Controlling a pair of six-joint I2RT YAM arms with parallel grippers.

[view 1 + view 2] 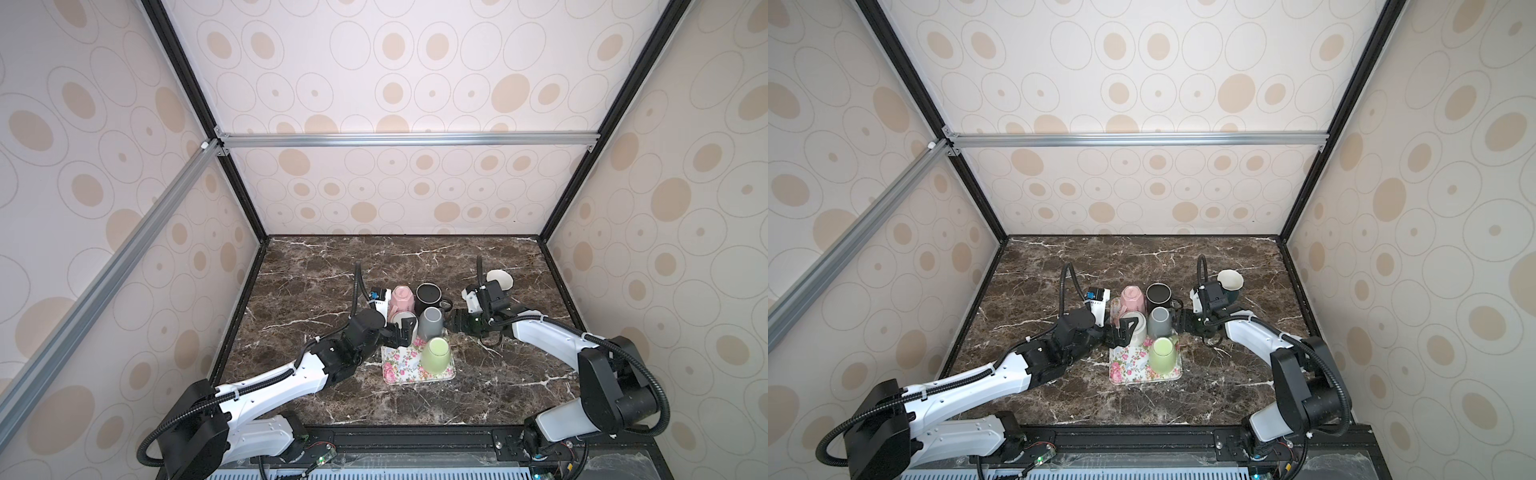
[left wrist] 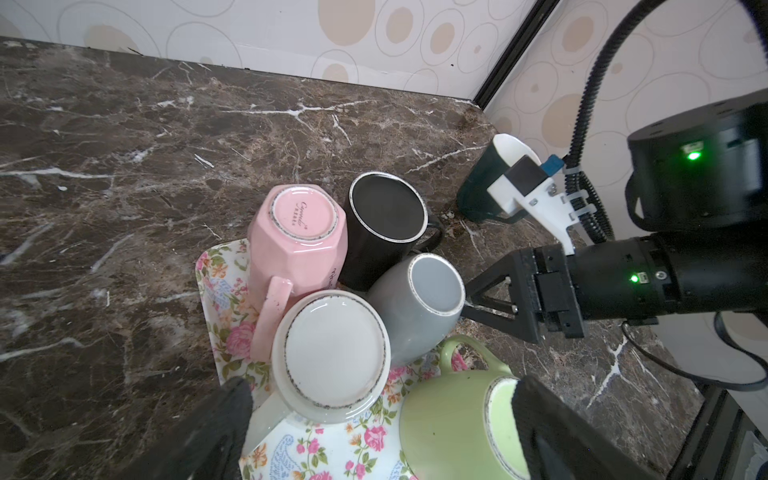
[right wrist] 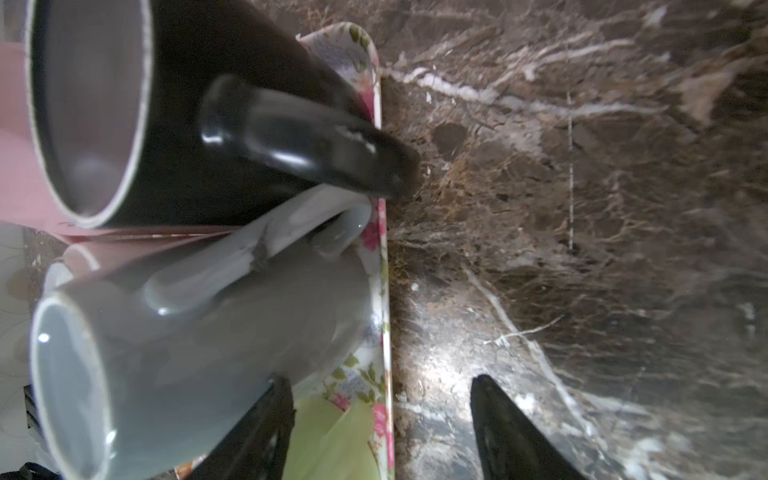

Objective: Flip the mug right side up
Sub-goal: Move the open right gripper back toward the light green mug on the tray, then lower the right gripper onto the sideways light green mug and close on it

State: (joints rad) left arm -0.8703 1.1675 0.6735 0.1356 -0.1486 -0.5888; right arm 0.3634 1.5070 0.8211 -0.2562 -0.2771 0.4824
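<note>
Wide-open left claw [image 2: 380,388] by white mug [image 2: 332,353]; right claw [image 2: 467,297] parted beside grey mug [image 2: 436,286].

Legend: readable marks. Only one item carries writing, the pink mug [image 2: 299,245], which stands upside down at about 10 o'clock on the flowered tray [image 1: 399,376] in both top views.

(a) Its upturned base, seen from the left wrist view, bears a dark printed maker's mark near the centre. This is a slanted script word beginning with a capital "G", and its remaining letters are too small to read with certainty. Beneath it runs a row of tiny characters, also illegible.

(b) A short line of dark lettering stands on its side wall, next to the black mug [image 2: 386,232]. It is partly hidden and unreadable.
</note>
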